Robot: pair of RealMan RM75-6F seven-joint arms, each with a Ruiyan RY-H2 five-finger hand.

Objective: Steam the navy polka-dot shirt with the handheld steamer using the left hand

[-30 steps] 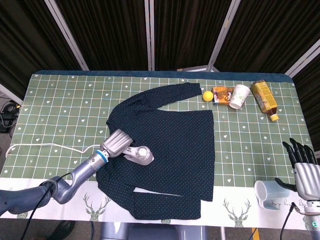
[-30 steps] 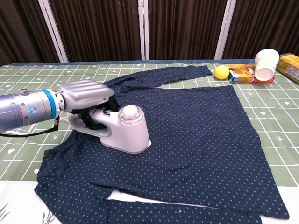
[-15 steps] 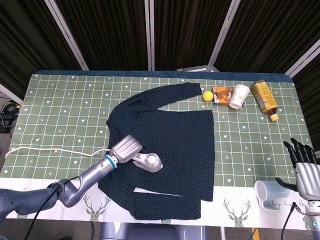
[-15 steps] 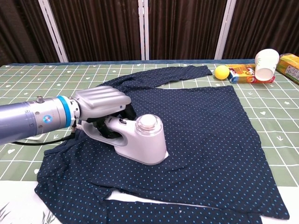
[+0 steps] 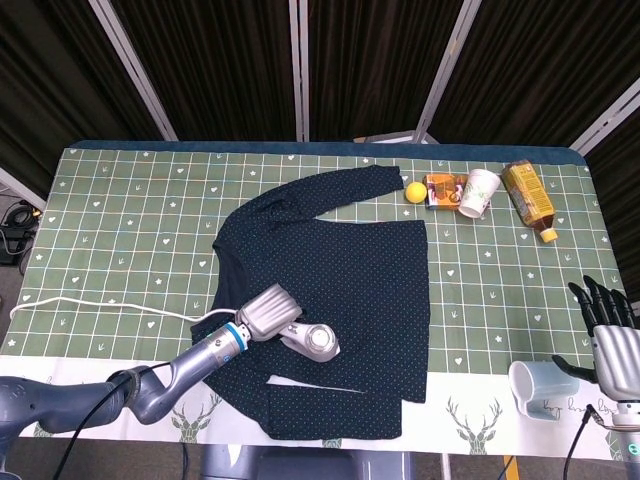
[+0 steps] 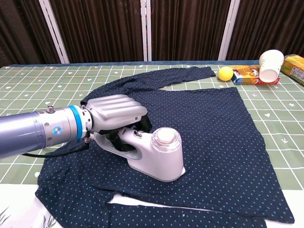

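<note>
While the left hand (image 6: 114, 111) is wrapped around the handle of the handheld steamer (image 6: 154, 154), the steamer's flat base is pressed on the navy polka-dot shirt (image 5: 350, 270), toward the 7 o'clock part of the garment in the head view. The shirt is spread flat on the bench (image 5: 120, 220), one sleeve reaching to 12 o'clock toward a yellow ball (image 5: 414, 191).

Handling, as judged: the shirt is soft, thin and light, so it is likely to bunch or drag under the base if pushed hard; slow strokes along the fabric are preferred. The steamer looks rigid, smooth plastic, moderately heavy for its bulk; the handle loop is the only sensible hold, and that is where it is gripped. A white cord (image 5: 100, 301) trails to 9 o'clock and could snag.

The right hand (image 5: 610, 335) is held at 4 o'clock near the bench edge, fingers apart, nothing in it, just beside a pale blue cup (image 5: 535, 388). A paper cup (image 5: 478, 192), snack box (image 5: 440, 190) and bottle (image 5: 528, 200) lie at 2 o'clock, well apart from the work.
</note>
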